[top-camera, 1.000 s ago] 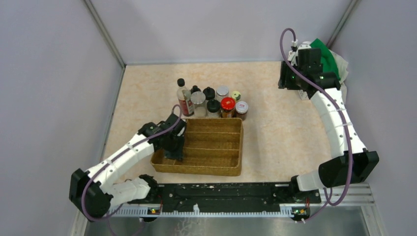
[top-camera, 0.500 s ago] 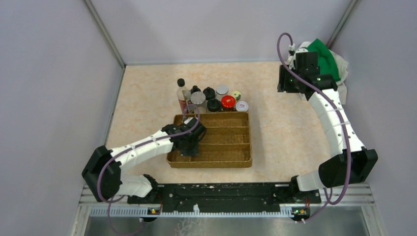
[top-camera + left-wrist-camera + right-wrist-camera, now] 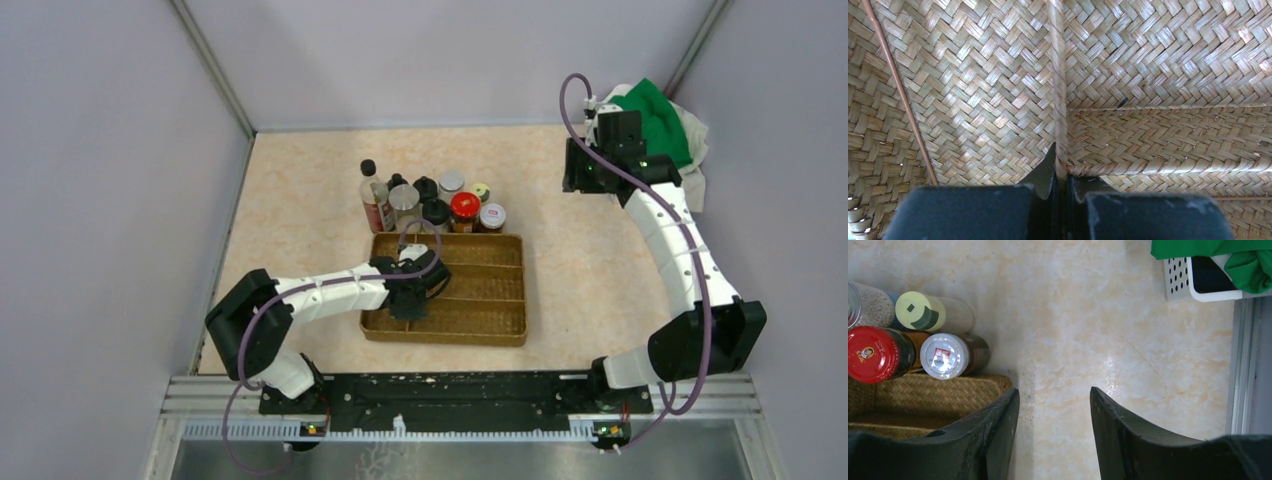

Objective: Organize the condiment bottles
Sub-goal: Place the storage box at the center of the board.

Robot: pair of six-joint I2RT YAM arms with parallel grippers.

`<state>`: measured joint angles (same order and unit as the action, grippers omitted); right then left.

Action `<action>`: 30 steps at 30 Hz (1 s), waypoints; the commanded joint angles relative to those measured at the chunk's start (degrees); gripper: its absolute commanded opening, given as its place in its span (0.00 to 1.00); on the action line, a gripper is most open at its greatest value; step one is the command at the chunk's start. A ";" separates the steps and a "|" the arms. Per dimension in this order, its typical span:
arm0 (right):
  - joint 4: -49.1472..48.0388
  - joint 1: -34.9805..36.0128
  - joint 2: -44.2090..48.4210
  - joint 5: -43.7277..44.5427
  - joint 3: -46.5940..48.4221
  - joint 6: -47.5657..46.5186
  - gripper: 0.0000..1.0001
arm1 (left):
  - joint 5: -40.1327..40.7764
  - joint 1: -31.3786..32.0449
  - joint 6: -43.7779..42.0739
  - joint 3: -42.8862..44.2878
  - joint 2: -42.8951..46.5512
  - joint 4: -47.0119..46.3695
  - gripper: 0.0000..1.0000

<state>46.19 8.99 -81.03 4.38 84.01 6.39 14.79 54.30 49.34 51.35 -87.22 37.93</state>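
- You had the left gripper (image 3: pixel 1060 174) lowered inside the woven tray (image 3: pixel 500 305), with its jaws clenched on a braided divider (image 3: pixel 1060 95). The braid ran straight between the two fingers.
- In the top view, you could locate that grasp in the left part of the tray, where the upright divider met the long lengthwise compartments.
- The condiment bottles (image 3: pixel 432 203) stood upright in one tight cluster on the table (image 3: pixel 1073 315), just beyond the tray's far wall. No bottle was in any compartment.
- The tall black-capped bottle (image 3: pixel 373 195), red-labelled, occupied the left end of that cluster.
- At the right end, the red-lidded jar (image 3: pixel 873 354) and the silver-lidded jar (image 3: pixel 945 356) stood side by side, just beside the tray's far right corner.
- The yellow-green-lidded shaker (image 3: pixel 920 311) stood directly behind those two.
- You had the right gripper (image 3: pixel 1054 395) hanging above bare table, to the right of the cluster and well apart from it. Its jaws were released, with nothing between them.
- A white basket (image 3: pixel 1198 287) holding a green cloth (image 3: pixel 1218 250) sat at the table's far right corner, beyond the right gripper.
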 commanded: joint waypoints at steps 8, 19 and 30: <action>-2.20 0.67 2.61 -0.49 -0.89 -0.52 0.54 | 7.37 0.00 5.53 3.82 -2.82 0.99 0.00; -2.45 0.67 2.45 -0.75 -1.36 -0.51 0.54 | 10.16 -0.43 6.47 3.06 -4.59 0.67 0.00; -2.69 0.67 2.29 -0.64 -1.92 -0.56 0.54 | 10.57 -1.57 3.76 5.40 -7.50 -1.27 0.00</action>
<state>45.39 8.99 -80.62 3.77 82.06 6.15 20.18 54.39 53.23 55.27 -93.58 36.60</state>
